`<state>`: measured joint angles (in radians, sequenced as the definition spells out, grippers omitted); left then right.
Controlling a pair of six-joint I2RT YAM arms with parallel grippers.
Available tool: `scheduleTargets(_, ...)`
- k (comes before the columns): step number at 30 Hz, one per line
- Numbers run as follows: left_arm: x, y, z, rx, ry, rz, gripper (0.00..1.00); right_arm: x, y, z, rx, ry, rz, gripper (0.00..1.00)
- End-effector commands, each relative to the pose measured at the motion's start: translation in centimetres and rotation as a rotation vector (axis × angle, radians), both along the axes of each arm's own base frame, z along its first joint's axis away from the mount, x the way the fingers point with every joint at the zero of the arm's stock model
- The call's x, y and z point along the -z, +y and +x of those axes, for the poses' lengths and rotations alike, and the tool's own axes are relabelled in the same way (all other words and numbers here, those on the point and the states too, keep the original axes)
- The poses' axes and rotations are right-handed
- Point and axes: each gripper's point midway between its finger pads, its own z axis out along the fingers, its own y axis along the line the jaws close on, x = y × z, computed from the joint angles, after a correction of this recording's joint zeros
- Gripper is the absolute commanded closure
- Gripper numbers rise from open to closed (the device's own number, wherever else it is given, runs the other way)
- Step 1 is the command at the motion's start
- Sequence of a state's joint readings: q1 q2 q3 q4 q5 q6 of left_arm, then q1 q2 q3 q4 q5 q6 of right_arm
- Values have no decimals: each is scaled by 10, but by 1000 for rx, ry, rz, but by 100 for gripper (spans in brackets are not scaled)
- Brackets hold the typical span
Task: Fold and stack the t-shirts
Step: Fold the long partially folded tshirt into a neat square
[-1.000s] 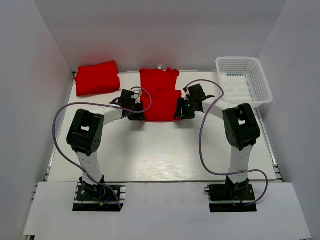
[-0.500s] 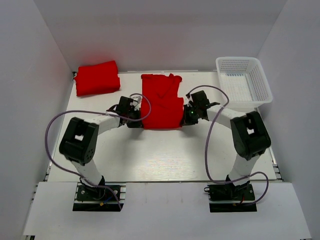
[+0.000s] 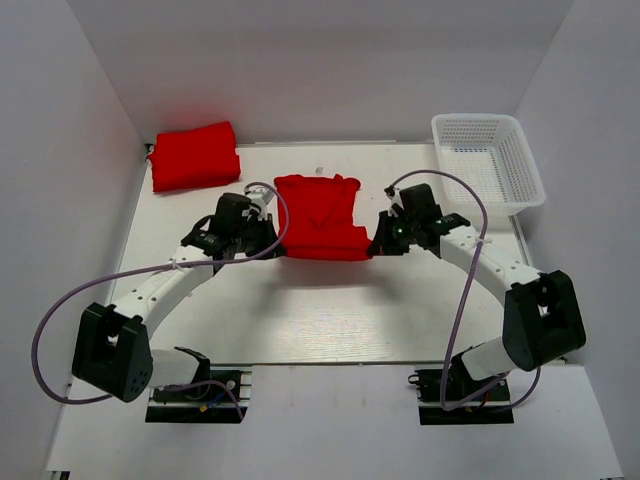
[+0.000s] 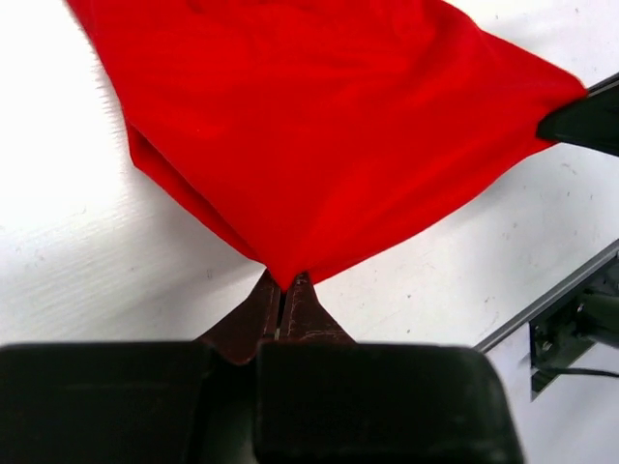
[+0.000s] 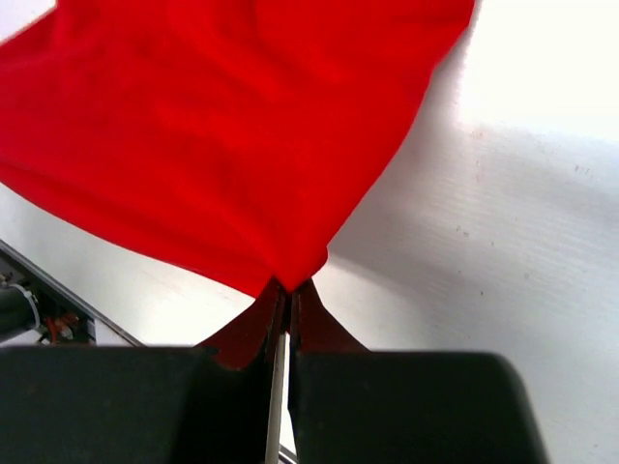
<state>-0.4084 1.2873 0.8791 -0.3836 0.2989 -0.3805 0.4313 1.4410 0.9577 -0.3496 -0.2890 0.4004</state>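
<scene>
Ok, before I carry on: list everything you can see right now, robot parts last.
held t-shirt: one, bright red, mid-table, its two near corners pinched
folded t-shirt: one, bright red, far left corner of the table
basket: one, white lattice, far right corner, nothing in it
table: one, white, under everything
cable: two, purple, one looped along each arm
left arm: one, black and white, reaching in from the near left
right arm: one, black and white, reaching in from the near right
left hand: one, dark, shut on a shirt corner
right hand: one, dark, shut on the other corner
</scene>
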Motion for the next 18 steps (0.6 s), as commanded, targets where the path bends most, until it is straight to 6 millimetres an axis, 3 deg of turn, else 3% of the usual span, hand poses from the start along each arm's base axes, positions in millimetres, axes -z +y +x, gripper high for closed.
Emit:
scheduleTargets(1,-26,6,17,-79,-44,2,100,-19,-1,20,17,-38,-14,100)
scheduleTargets(2,-32,6,22,-103,-57,-8,100,-34,3,33,23,-75,1,100)
scheduleTargets(4,-36,13,41,-182,-62,-8,100,-29,7,45,24,-65,-7,100)
scheduleTargets(5,-36,18,47,-222,-57,14,100,-45,11,58,30,-104,9,100)
scheduleTargets(7,-35,25,70,-303,-53,71,100,-39,18,74,49,-95,22,100)
scheduleTargets(8,-34,26,78,-318,-50,89,100,-55,22,85,54,-131,44,100)
scheduleTargets(9,-34,27,86,-333,-55,101,100,-44,25,93,55,-110,42,100)
scheduleTargets(10,-45,26,99,-343,-70,92,100,-54,27,102,58,-132,50,100)
scheduleTargets(12,-29,23,114,-343,-41,127,100,-52,29,115,59,-126,38,100)
scheduleTargets(13,-42,20,126,-352,-66,119,100,-62,27,125,72,-152,40,100)
scheduleTargets(18,-49,32,164,-401,-116,167,100,-68,31,156,59,-165,56,100)
